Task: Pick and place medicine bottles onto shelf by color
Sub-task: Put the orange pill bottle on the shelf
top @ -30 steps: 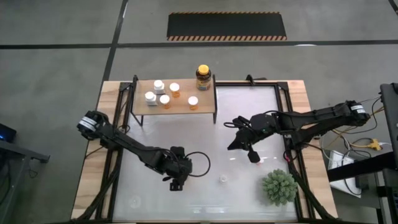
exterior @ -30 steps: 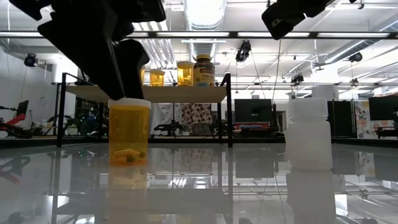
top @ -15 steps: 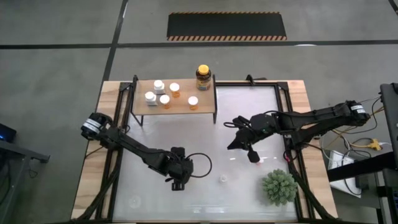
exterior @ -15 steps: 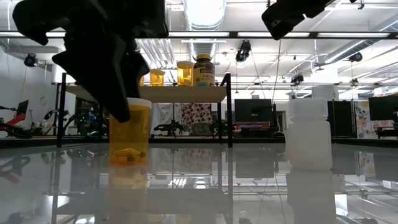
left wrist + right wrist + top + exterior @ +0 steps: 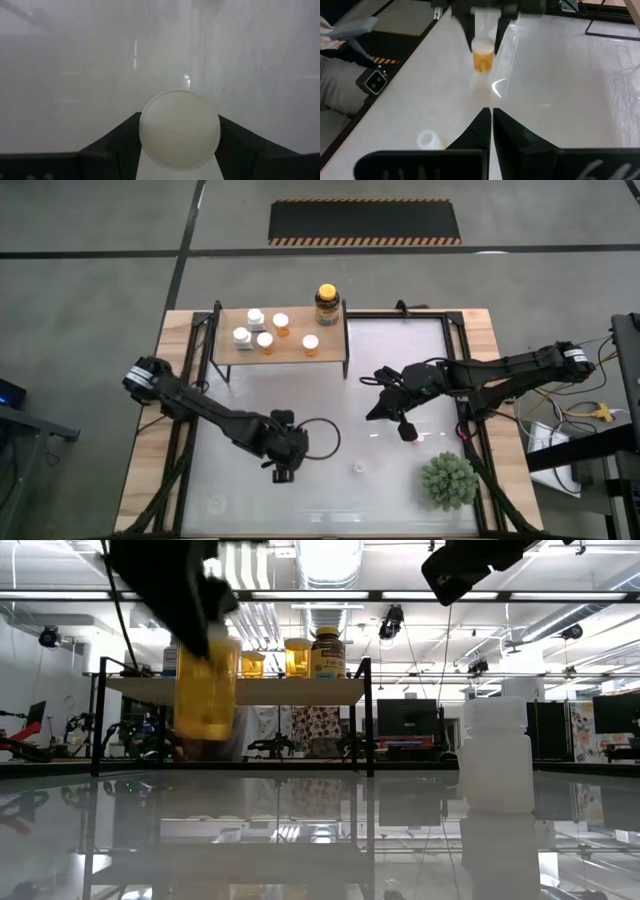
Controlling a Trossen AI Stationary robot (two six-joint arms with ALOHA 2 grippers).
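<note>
No text, brand or number can be read in any of the views. The dark amber jar (image 5: pixel 328 653) on the shelf (image 5: pixel 300 690) carries a label band, possibly printed, but its lettering is too small to make out. The orange bottle (image 5: pixel 483 58) between the left gripper's fingers (image 5: pixel 467 30) shows no legible label, nor does its white cap (image 5: pixel 179 129).

- The tabletop (image 5: pixel 250 395) between the left gripper (image 5: pixel 283 470) and the shelf (image 5: pixel 330 348) lies open.
- A white bottle (image 5: pixel 358 467) and a spiky plant (image 5: pixel 447 480) block the near right.
- The right arm (image 5: pixel 480 375) hangs over the right middle.
- Bottles (image 5: pixel 264 340) crowd the shelf's left and middle.
</note>
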